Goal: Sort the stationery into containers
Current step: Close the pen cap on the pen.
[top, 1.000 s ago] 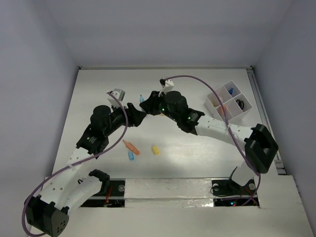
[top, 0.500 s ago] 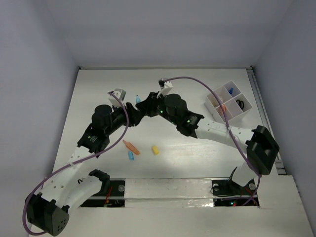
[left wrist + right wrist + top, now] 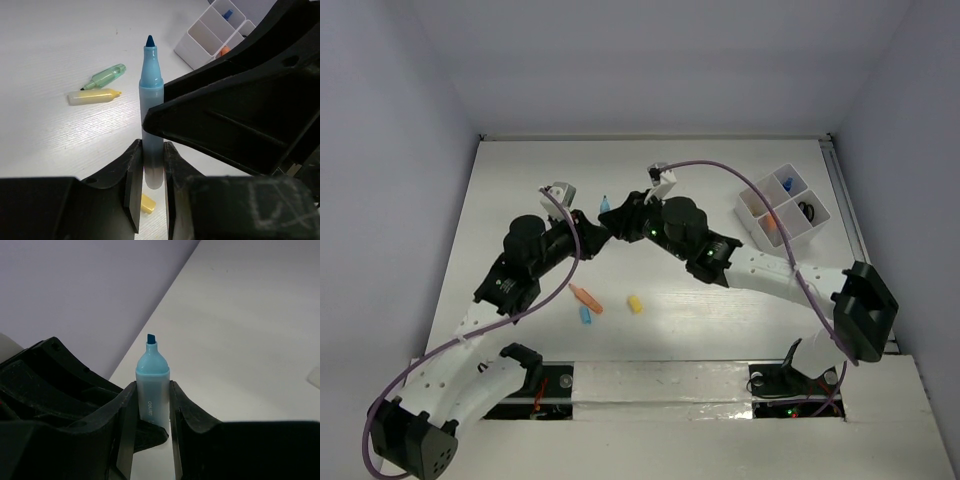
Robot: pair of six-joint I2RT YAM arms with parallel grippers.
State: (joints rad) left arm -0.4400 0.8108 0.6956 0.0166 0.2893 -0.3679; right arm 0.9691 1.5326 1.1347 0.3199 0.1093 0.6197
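A light blue uncapped highlighter [image 3: 604, 204] is held above the table between both grippers. My left gripper [image 3: 594, 235] is shut on its lower end; in the left wrist view the highlighter [image 3: 151, 95] stands up between my fingers [image 3: 132, 190]. My right gripper [image 3: 618, 216] is shut on its body; the right wrist view shows the highlighter [image 3: 152, 385] clamped there. The divided clear-white tray [image 3: 755, 228] stands at the far right with a blue piece [image 3: 787, 184] and an orange piece [image 3: 772, 222] inside. The tray also shows in the left wrist view [image 3: 192, 52].
An orange pen [image 3: 586, 298], a blue cap [image 3: 585, 316] and a yellow cap [image 3: 636, 304] lie on the table in front of the arms. In the left wrist view a green pen [image 3: 105, 76] and a yellow pen [image 3: 94, 96] lie beyond the highlighter.
The right arm's elbow has swung right and toward the near edge. The two grippers stay together on the highlighter, which has shifted only slightly.
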